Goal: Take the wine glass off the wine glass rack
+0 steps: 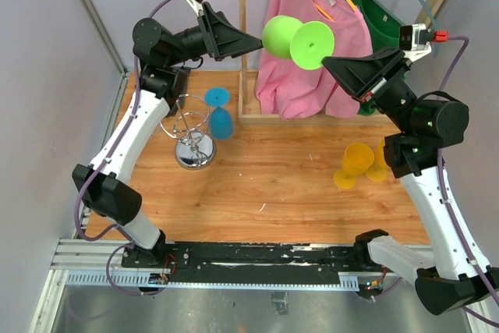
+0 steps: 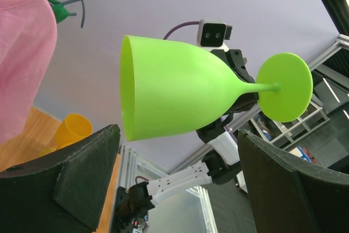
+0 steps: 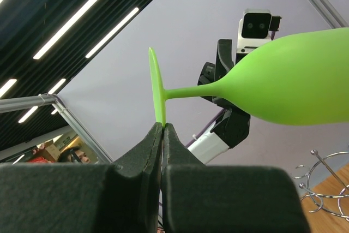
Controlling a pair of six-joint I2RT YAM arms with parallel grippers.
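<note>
A green wine glass point(image 1: 298, 39) is held sideways high in the air, bowl to the left. My right gripper point(image 1: 327, 60) is shut on the rim of its foot, as the right wrist view shows point(image 3: 163, 125), with the glass point(image 3: 289, 77) above it. My left gripper point(image 1: 257, 43) is open, just left of the bowl's mouth and apart from it. In the left wrist view, the glass point(image 2: 174, 94) hangs above the gripper's gap point(image 2: 179, 145). The chrome wine glass rack point(image 1: 193, 144) stands at the table's left and holds a blue wine glass point(image 1: 221, 121) upside down.
Two yellow glasses point(image 1: 355, 163) stand on the table at the right. A wooden clothes rack point(image 1: 243, 37) at the back carries a pink shirt point(image 1: 312, 68) and a green shirt point(image 1: 382, 5). The chrome rack's wire also shows in the right wrist view point(image 3: 322, 184).
</note>
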